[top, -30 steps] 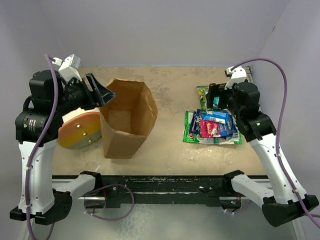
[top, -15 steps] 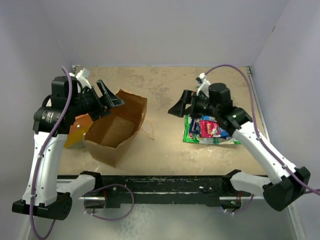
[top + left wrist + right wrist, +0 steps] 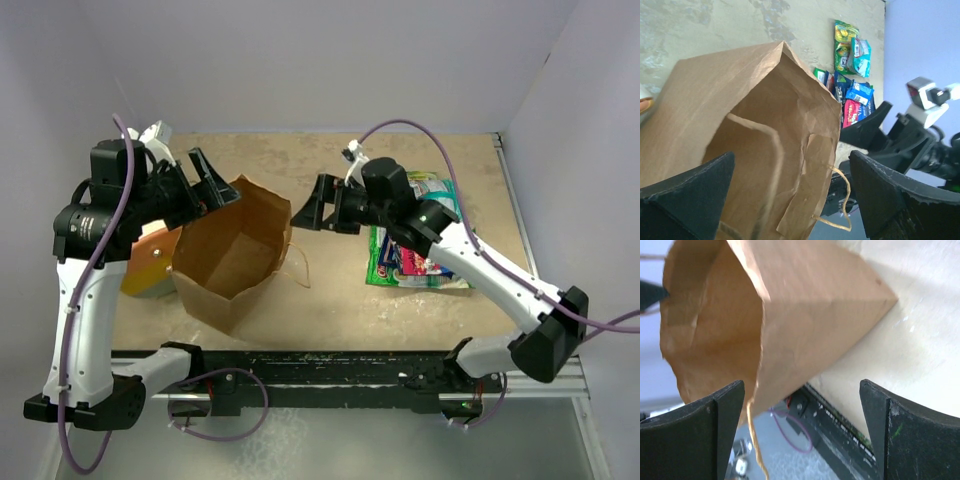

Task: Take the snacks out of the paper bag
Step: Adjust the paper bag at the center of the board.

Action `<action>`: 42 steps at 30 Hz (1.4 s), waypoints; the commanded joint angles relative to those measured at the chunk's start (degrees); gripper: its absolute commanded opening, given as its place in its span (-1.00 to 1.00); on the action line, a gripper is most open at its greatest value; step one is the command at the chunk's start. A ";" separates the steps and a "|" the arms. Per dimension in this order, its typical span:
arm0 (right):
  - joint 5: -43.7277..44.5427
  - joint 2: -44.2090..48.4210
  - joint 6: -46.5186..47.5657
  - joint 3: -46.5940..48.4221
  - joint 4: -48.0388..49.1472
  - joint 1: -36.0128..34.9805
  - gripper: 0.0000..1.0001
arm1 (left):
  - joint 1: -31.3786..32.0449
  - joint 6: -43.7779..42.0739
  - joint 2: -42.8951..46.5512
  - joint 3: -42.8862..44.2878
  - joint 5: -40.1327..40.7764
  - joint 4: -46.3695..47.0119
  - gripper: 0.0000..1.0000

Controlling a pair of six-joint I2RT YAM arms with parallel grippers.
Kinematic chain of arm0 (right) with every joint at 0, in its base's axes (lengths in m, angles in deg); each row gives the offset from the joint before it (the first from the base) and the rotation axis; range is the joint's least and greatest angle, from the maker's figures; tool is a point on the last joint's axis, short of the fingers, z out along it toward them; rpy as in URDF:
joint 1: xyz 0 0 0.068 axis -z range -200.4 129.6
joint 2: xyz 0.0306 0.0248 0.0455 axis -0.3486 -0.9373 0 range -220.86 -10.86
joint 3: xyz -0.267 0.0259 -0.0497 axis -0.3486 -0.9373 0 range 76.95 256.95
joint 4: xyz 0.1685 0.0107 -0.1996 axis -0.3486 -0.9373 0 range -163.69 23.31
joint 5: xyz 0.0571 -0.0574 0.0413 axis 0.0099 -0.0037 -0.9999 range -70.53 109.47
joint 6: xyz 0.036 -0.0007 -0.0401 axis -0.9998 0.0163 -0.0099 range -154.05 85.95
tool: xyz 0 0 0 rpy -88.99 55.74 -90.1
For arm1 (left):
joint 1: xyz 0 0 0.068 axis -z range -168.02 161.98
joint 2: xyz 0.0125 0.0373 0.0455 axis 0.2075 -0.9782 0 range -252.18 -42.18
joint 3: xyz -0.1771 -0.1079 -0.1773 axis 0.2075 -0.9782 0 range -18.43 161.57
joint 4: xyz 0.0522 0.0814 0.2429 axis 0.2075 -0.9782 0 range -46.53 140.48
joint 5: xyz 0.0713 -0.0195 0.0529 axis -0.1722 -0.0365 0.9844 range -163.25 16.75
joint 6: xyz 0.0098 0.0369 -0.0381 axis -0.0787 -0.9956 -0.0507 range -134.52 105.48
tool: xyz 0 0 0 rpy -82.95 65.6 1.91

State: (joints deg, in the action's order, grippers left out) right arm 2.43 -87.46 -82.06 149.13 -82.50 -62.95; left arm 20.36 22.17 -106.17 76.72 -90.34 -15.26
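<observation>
- The snacks (image 3: 854, 93) are partly hidden in the top view, where the right arm crosses over the pile. Only its near part and far end show there.
- The packets overlap, so their edges are hard to separate. About six can be told apart in the left wrist view: green-yellow, teal, green-edged, two blue and red-pink.
- A cylinder (image 3: 150, 262) shows only its orange-yellow round end and part of its white side. The rest is covered by the left arm and the bag.
- There is one paper bag (image 3: 235, 250), mouth open, with two thin loop handles.
- The left end effector (image 3: 212, 188) is released, its fingers spread wide. The bag's mouth lies directly in front of it. I cannot tell whether a finger touches the rim.
- The right end effector (image 3: 308, 207) is also spread wide and grasps nothing. The bag's side is just ahead of it and apart from it.
- The snacks lie on the surface (image 3: 330, 300) behind the right end effector, beneath its arm and well apart from the bag.
</observation>
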 commanded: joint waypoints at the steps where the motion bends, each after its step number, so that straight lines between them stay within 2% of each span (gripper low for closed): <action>1: 9.09 -5.03 1.78 9.61 -5.95 -2.18 0.89 | 0.06 -4.59 -0.44 2.69 2.00 -2.31 0.98; 9: 12.44 -9.96 1.02 15.05 -9.00 -4.57 0.65 | 0.05 -10.45 -2.35 7.53 9.33 -7.37 0.98; 15: 21.86 -17.15 3.65 25.85 -20.25 -9.39 0.49 | 0.06 -14.19 -3.90 11.37 15.92 -9.35 0.99; 16: 24.26 -18.31 4.39 28.01 -23.11 -9.86 0.31 | 0.06 -14.20 -4.00 12.25 17.58 -9.50 0.98; 18: 28.06 -19.98 5.08 31.96 -27.55 -10.26 -0.29 | 0.06 -14.17 -3.87 14.20 20.02 -9.34 0.98; 19: 29.47 -20.33 5.07 33.73 -28.94 -10.19 -0.50 | 0.06 -14.01 -3.77 15.33 21.01 -9.23 0.98; 20: 29.56 -20.65 5.13 35.08 -30.03 -10.19 -0.65 | 0.06 -13.87 -3.67 16.35 21.74 -8.95 0.99; 25: 37.29 -23.57 7.82 44.61 -38.21 -9.42 -1.00 | 0.06 -13.12 -2.13 18.65 23.36 -6.96 0.98; 31: 35.18 -24.96 13.78 48.18 -42.04 -4.02 -1.00 | 0.05 -12.75 -1.10 19.64 21.99 -5.75 0.98; 36: 25.90 -24.63 22.99 46.24 -40.26 1.83 -0.99 | 0.05 -13.39 -0.45 18.62 11.20 -0.21 0.98; 39: 26.41 -26.29 27.60 48.69 -40.61 2.00 -0.53 | 0.06 -14.17 0.16 17.03 4.78 3.66 0.98; 42: 28.08 -28.41 30.25 52.89 -41.77 2.00 -0.11 | 0.06 -14.93 0.70 16.34 2.88 5.33 0.98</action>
State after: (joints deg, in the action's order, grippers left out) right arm 30.91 -114.17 -58.98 196.60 -123.29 -59.91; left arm 20.36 9.47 -106.54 93.62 -80.52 -16.61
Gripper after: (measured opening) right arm 0.344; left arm 0.990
